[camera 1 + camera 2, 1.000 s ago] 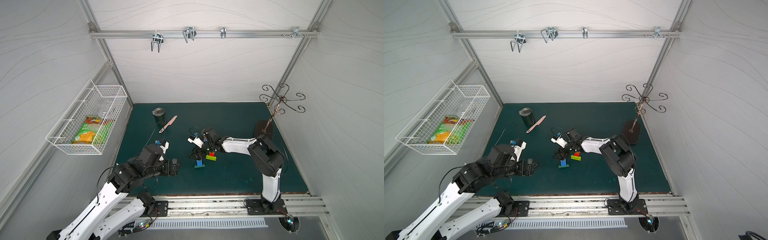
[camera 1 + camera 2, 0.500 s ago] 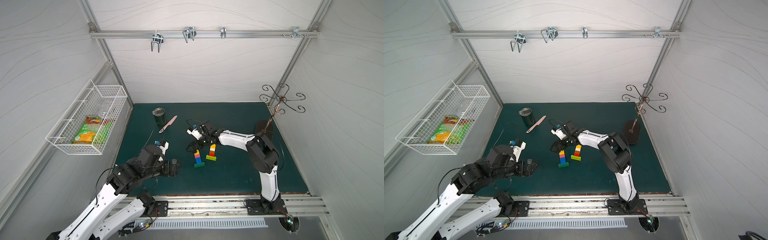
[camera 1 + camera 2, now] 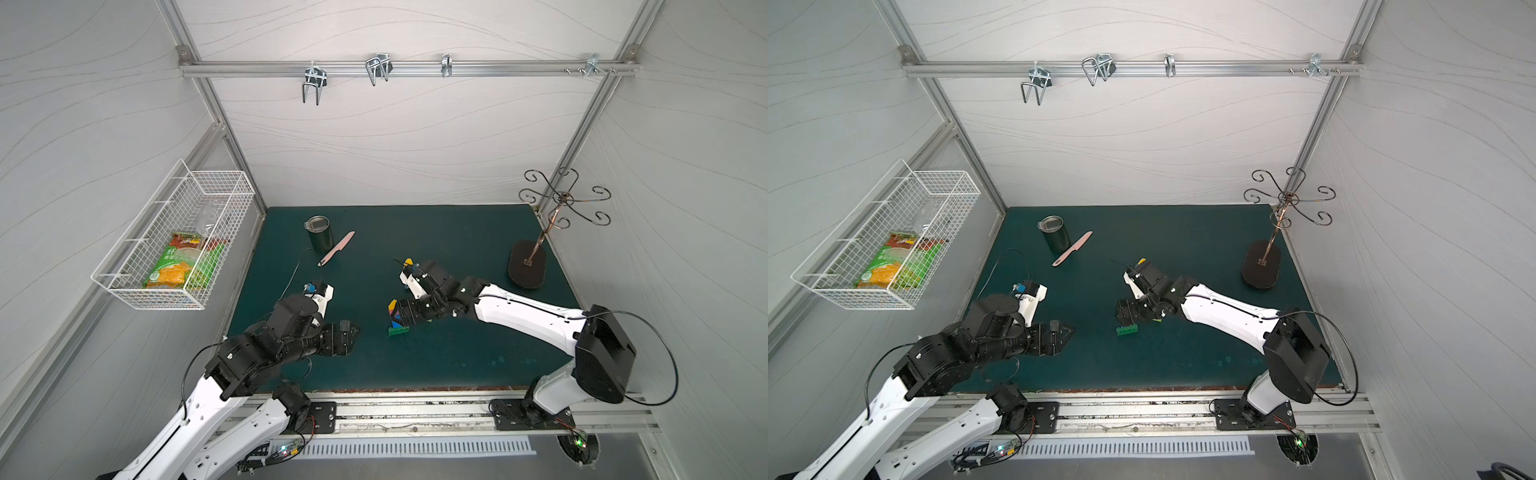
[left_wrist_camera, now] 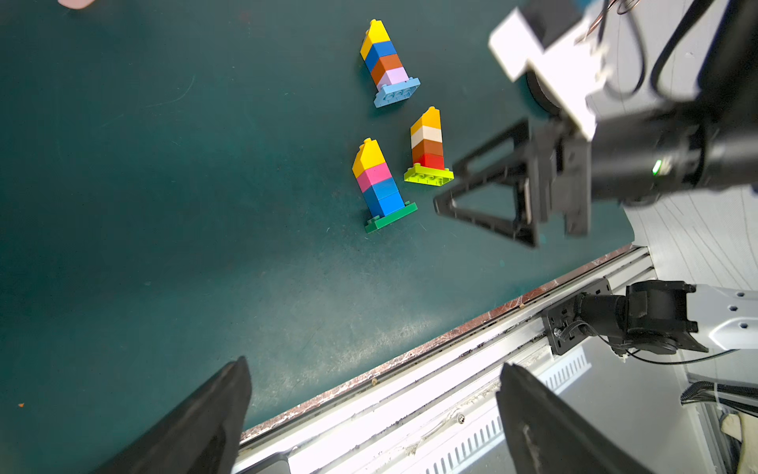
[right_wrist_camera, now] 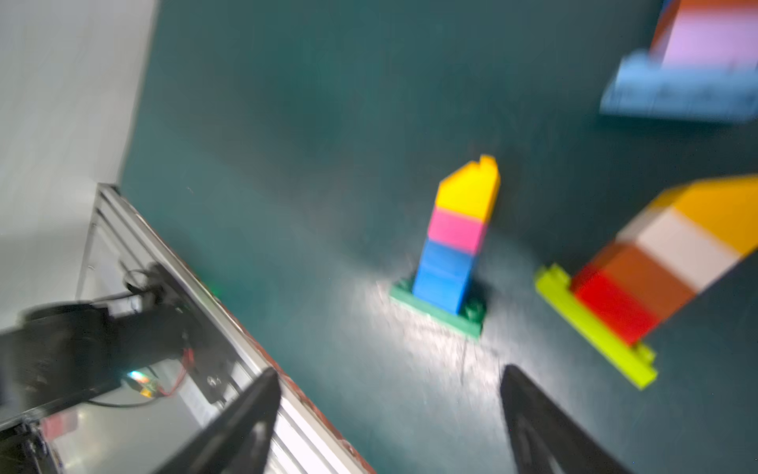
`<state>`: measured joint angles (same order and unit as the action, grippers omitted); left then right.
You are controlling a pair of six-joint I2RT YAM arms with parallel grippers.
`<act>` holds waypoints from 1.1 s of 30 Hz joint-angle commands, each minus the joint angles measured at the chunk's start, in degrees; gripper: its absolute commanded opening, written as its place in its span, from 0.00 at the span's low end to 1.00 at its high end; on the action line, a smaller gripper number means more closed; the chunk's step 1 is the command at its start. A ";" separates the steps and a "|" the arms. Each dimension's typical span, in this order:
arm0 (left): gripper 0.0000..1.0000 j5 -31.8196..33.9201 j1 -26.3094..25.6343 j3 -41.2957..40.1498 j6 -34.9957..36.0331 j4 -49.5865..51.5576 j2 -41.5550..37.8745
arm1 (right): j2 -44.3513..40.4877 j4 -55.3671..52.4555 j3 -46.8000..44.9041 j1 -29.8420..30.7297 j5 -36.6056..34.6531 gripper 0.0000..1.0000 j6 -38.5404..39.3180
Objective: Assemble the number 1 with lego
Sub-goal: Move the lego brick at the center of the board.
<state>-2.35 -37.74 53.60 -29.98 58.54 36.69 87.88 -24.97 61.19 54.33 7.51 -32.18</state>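
Observation:
Three lego towers stand on the green mat, each tapering to a sloped yellow top. One has a green base [image 4: 379, 184] [image 5: 455, 246], one a lime base [image 4: 428, 147] [image 5: 656, 266], one a light blue base [image 4: 389, 61] [image 5: 697, 69]. My right gripper [image 3: 401, 311] [image 5: 389, 410] hovers open right beside the lime and green towers, holding nothing. In both top views it hides most of them; only the green base [image 3: 1126, 329] and bits of the rest show. To the left of the towers, my left gripper [image 3: 351, 330] [image 4: 373, 410] is open and empty near the mat's front edge.
A dark can [image 3: 320, 235] and a pink knife [image 3: 336, 248] lie at the back left. A hook stand [image 3: 528, 266] stands at the back right. A wire basket [image 3: 174, 245] with packets hangs on the left wall. A metal rail [image 3: 415, 409] runs along the front.
My right gripper has swung from behind the towers forward over them, so the lime tower is now covered in the top views. The left arm has moved only slightly.

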 commanded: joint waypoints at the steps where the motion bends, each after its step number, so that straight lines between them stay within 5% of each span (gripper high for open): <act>1: 1.00 1.02 0.38 0.19 0.19 -2.10 -0.42 | 0.63 -0.34 -5.18 0.14 -1.71 0.68 -8.42; 6: 1.00 1.98 0.38 0.01 -0.25 -1.94 -1.34 | 1.45 3.55 -8.49 3.99 -4.01 0.51 -12.07; 19: 1.00 3.10 0.29 -0.16 -0.83 -1.68 -2.07 | 12.45 6.08 -3.80 5.28 -8.01 0.47 -7.71; 26: 0.99 3.00 0.29 -0.17 -0.83 -1.68 -2.01 | 19.40 6.52 2.76 4.77 -4.27 0.38 -6.72; 33: 1.00 3.75 0.29 -0.12 -1.13 -1.43 -2.23 | 22.65 6.84 7.15 4.34 -4.10 0.42 -7.85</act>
<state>0.45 -37.69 53.21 -30.59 58.61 34.92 108.36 -17.58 67.11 59.11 2.98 -39.70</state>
